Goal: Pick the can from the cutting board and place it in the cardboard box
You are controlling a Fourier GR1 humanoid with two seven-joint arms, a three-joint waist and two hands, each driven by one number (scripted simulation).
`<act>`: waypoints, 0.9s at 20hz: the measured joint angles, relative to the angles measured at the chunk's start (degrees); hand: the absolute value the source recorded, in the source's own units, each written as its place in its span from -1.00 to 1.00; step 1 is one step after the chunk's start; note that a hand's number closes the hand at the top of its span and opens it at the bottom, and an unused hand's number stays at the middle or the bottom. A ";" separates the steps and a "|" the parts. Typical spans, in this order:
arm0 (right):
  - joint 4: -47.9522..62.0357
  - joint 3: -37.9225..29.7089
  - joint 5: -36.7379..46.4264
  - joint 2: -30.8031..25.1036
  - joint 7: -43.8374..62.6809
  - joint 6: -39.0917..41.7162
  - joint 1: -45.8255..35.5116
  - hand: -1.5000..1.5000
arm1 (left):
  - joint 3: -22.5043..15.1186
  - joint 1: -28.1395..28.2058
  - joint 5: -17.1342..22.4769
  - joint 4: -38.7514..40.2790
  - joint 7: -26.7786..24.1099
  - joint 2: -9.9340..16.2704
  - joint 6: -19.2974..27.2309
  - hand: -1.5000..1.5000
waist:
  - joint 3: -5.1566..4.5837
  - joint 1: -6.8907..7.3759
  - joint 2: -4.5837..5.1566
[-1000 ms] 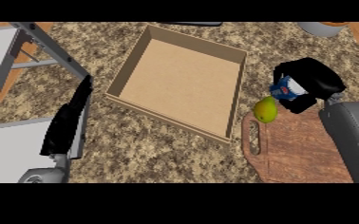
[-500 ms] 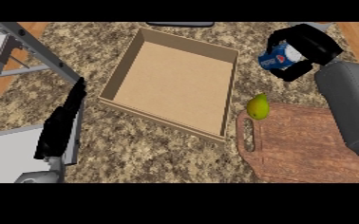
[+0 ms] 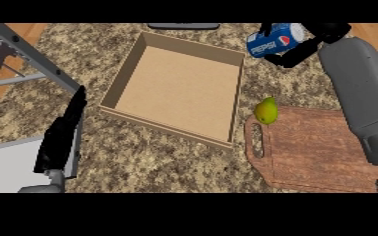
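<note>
Blue and white, the can (image 3: 275, 39) lies tilted on its side in the right hand (image 3: 306, 44), whose black fingers curl round its far end and underside. It hangs in the air above the speckled stone table (image 3: 155, 162), just beside the upper right corner of the cardboard box (image 3: 236, 95) and outside its walls. Part of the can is covered by the hand, so its far rim is hard to make out. The grey right forearm (image 3: 354, 87) runs down the right edge of the view and hides a strip of the wooden cutting board (image 3: 314, 152), which lies near the box's right wall, its handle slot toward the box. A yellow-green pear (image 3: 266, 110) sits on the board's upper left corner, right by the box wall. The box shows only its bare brown floor. The left hand (image 3: 63, 135) is down at the left, a dark long shape with straight fingers pointing up the table, well apart from the box. A grey metal frame (image 3: 33, 57) crosses the upper left corner, cut off by the edge, and a dark flat thing (image 3: 183, 26) peeks in beyond the box's far wall.
</note>
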 measured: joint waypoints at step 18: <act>-1.60 4.98 0.07 18.16 20.71 -0.53 -11.27 1.00 | 1.17 -0.86 -0.15 0.80 -0.10 -0.16 -0.92 0.00 | -0.06 -0.24 -0.03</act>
